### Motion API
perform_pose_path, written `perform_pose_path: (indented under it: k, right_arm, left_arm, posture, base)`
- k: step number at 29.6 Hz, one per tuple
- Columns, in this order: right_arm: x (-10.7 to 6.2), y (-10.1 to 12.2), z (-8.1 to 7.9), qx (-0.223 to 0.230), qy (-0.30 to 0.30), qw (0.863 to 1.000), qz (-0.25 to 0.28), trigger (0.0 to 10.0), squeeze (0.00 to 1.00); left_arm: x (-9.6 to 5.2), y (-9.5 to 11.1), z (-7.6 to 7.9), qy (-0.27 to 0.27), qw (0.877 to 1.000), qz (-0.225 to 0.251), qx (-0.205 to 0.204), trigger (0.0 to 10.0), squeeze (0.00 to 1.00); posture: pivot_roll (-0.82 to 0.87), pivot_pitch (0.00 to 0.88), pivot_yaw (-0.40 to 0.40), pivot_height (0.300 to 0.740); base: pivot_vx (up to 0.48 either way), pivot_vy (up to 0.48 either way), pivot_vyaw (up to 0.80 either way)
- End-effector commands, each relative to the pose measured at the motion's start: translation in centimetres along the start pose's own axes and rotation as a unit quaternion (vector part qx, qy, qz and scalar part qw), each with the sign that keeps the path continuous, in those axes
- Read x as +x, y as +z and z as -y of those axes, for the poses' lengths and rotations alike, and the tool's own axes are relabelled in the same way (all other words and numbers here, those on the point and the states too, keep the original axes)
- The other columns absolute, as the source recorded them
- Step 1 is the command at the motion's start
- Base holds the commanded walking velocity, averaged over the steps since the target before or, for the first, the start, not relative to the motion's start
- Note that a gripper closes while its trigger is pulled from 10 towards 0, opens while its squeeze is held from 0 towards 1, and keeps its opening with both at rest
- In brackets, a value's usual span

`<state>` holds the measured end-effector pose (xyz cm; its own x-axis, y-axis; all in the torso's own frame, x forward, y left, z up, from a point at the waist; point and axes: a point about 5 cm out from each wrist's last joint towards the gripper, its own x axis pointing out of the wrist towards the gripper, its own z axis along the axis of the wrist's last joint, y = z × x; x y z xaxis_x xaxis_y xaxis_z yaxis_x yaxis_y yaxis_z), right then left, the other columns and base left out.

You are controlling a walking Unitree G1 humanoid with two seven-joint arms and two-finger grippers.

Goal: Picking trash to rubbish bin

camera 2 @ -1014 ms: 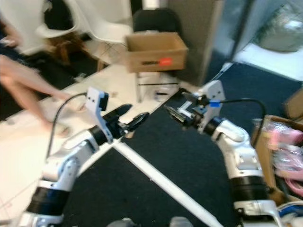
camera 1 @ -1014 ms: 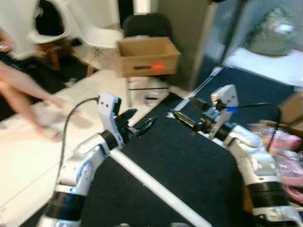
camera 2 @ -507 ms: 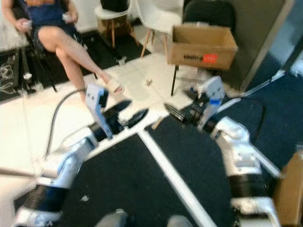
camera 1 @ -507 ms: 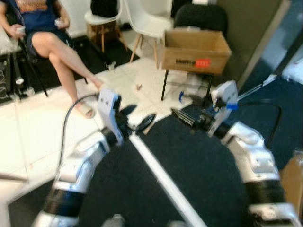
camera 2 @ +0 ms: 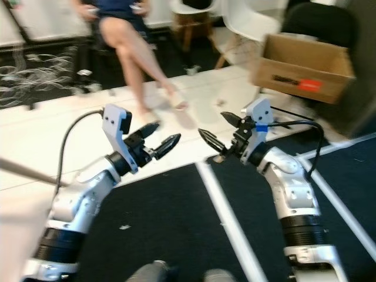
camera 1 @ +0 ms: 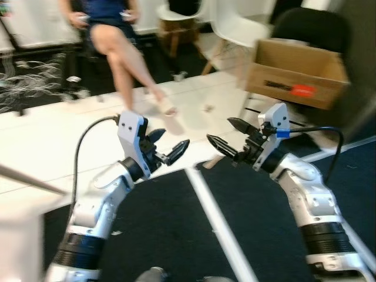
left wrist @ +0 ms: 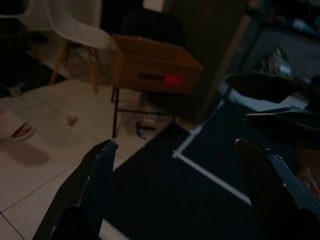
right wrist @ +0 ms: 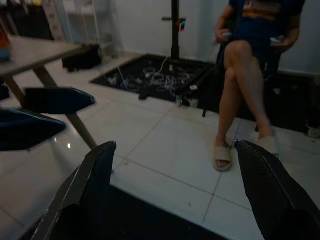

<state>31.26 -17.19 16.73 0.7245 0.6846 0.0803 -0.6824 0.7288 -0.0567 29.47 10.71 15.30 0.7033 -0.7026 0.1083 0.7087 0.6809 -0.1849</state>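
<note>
Head view, left tool (camera 1: 167,145) (spread), right tool (camera 1: 228,134) gaping

Both silver arms are reaching forward at chest height, elbows bent. The left gripper (camera 1: 167,147) and right gripper (camera 1: 225,136) are pointing toward each other, near but apart, each with fingers spread and gripping nothing.
</note>
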Motion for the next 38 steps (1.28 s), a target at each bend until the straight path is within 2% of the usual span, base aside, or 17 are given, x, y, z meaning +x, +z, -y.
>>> perform_pose_path:
  k: [1, 9, 15, 20, 26, 38]
  right_arm:
    - [0.1, -0.1, -0.2, 0.001, 0.005, 1.0, 0.003, 10.0, 0.0]
    - [0.3, -0.1, -0.5, -0.002, 0.021, 1.0, 0.001, 10.0, 0.0]
    - [0.6, 0.1, -1.3, -0.003, 0.035, 0.999, 0.005, 10.0, 0.0]
    - [0.6, -0.7, -2.6, 0.007, 0.051, 0.999, -0.001, 10.0, 0.0]
    - [1.2, -1.6, -3.7, 0.028, 0.065, 0.997, 0.002, 10.0, 0.0]
    - [1.4, -1.8, -3.7, 0.036, 0.073, 0.997, -0.002, 10.0, 0.0]
  left_arm:
    - [-0.3, -0.5, -0.3, 0.009, 1.0, -0.011, 0.001, 10.0, 0.0]
    - [0.0, -0.4, -0.3, 0.005, 1.0, -0.004, 0.009, 10.0, 0.0]
    - [0.3, -0.4, -0.4, 0.01, 1.0, 0.001, 0.015, 10.0, 0.0]
    - [0.2, -0.8, 0.1, 0.003, 1.0, -0.005, 0.03, 10.0, 0.0]
    - [0.0, -1.3, -0.1, 0.005, 1.0, 0.013, 0.002, 10.0, 0.0]
    - [0.2, -0.9, 0.1, -0.013, 0.998, 0.06, -0.032, 10.0, 0.0]
  posture:
    - [-0.07, 0.0, -0.019, 0.74]
    - [-0.08, 0.0, -0.031, 0.74]
    - [-0.09, 0.0, -0.022, 0.74]
    - [-0.09, 0.0, -0.009, 0.74]
    - [-0.06, 0.0, 0.002, 0.74]
    - [-0.07, 0.0, -0.015, 0.74]
  base:
    - [0.0, 0.0, 0.74]
    - [0.0, 0.0, 0.75]
    - [0.0, 0.0, 0.75]
    - [0.0, 0.0, 0.75]
    - [0.0, 0.0, 0.75]
    - [0.0, 0.0, 0.74]
